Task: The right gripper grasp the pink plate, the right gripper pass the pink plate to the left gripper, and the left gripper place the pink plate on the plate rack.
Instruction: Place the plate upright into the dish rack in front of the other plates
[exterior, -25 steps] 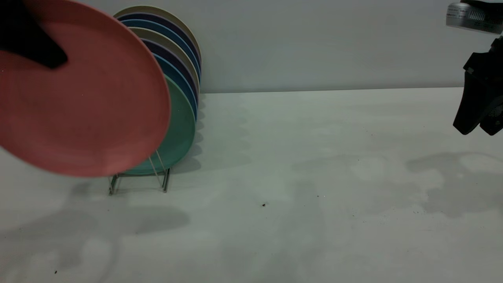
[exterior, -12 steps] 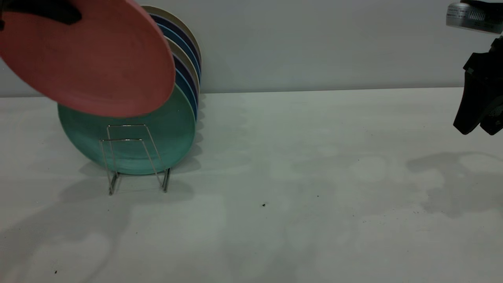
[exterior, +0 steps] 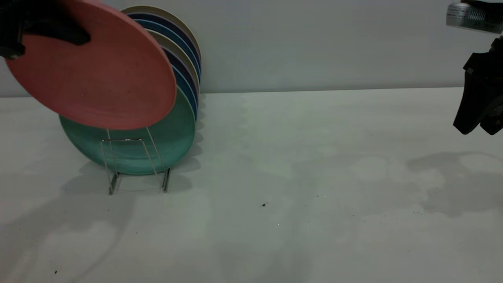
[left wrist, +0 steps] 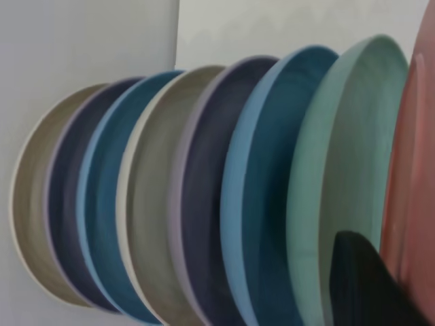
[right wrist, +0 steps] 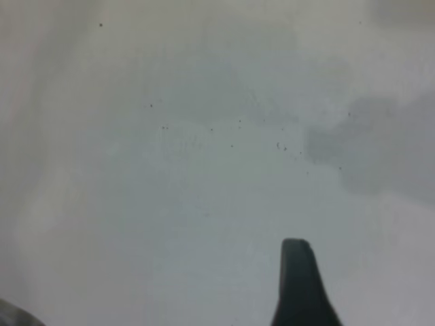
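Since half a second earlier, the left gripper (exterior: 47, 33), fingers clamped on the rim of the matte round pink plate (exterior: 98, 74), had lowered it slightly before the green plate (exterior: 173, 133). Its lower edge overlapped the thin wire plate rack (exterior: 135, 165). The table (exterior: 314, 177) lay open rightward to the right gripper (exterior: 477, 118), whose finger state I cannot tell.

The exterior camera sits raised, looking down over the desk (exterior: 298, 188), facing my arms. My left wrist camera looks closely along the racked plates (left wrist: 204, 197), shared with exterior; my right faces bare desk.
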{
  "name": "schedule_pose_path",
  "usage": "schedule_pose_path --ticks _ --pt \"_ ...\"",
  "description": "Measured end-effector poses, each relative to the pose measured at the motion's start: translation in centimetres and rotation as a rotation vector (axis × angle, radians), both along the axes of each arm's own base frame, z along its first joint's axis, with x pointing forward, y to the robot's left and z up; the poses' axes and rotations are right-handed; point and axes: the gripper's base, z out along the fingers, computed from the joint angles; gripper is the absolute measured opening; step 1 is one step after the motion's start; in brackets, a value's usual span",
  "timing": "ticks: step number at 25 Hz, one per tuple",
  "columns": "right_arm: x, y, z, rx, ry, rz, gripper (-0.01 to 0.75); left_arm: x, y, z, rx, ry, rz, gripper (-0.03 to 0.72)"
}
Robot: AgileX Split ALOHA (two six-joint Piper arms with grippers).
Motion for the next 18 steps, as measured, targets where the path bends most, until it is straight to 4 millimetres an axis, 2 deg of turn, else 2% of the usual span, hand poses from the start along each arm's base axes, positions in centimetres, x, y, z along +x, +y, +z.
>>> schedule_pose_path --ticks 18 --pt "0.0 0.1 0.0 0.015 -0.001 -0.01 0.507 1.8 0.2 -5.3 -0.01 0.108 0.052 0.142"
